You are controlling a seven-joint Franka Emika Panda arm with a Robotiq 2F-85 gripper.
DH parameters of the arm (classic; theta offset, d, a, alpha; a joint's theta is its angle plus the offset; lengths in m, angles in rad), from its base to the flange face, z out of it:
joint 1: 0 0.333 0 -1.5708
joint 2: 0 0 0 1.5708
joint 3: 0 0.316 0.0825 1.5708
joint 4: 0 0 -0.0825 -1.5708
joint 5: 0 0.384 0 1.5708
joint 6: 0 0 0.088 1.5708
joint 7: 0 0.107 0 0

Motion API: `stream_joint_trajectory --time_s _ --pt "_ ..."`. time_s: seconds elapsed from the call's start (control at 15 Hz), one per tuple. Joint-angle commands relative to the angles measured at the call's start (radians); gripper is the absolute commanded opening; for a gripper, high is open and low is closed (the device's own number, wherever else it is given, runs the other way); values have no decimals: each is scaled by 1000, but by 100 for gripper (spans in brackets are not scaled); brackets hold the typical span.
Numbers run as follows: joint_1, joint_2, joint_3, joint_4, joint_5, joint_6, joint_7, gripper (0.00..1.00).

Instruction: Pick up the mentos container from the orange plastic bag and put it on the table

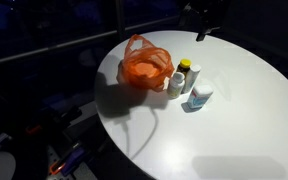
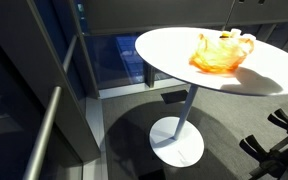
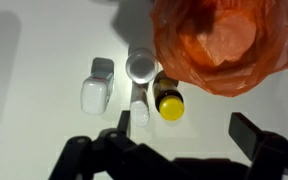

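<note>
An orange plastic bag [image 1: 146, 65] sits on the round white table [image 1: 234, 130], and it shows in both exterior views [image 2: 222, 52]. In the wrist view the bag [image 3: 224, 40] fills the upper right. A pale round shape shows through its film, and I cannot tell whether this is the mentos container. My gripper [image 3: 184, 135] is open and empty, hovering above the table beside the bag. Its fingers straddle bare tabletop just below a yellow-capped bottle [image 3: 170, 103]. In an exterior view the gripper [image 1: 201, 30] is dark, high above the far side of the table.
Next to the bag stand the yellow-capped bottle [image 1: 184, 68], a white-lidded round container [image 3: 140, 66], a small white bottle [image 3: 140, 112] and a white squarish container [image 3: 99, 88]. The table rests on a single pedestal [image 2: 181, 125]. A railing and dark floor surround it.
</note>
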Motion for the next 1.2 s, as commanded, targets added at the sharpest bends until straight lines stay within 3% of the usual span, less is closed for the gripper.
stream_joint_trajectory --time_s 0.0,0.67,1.13 --pt "34 -109 8 -64 -69 -100 18 100" --pt "76 -378 46 -234 -138 -280 5 100" --pt "71 -384 53 -236 -116 -286 3 100"
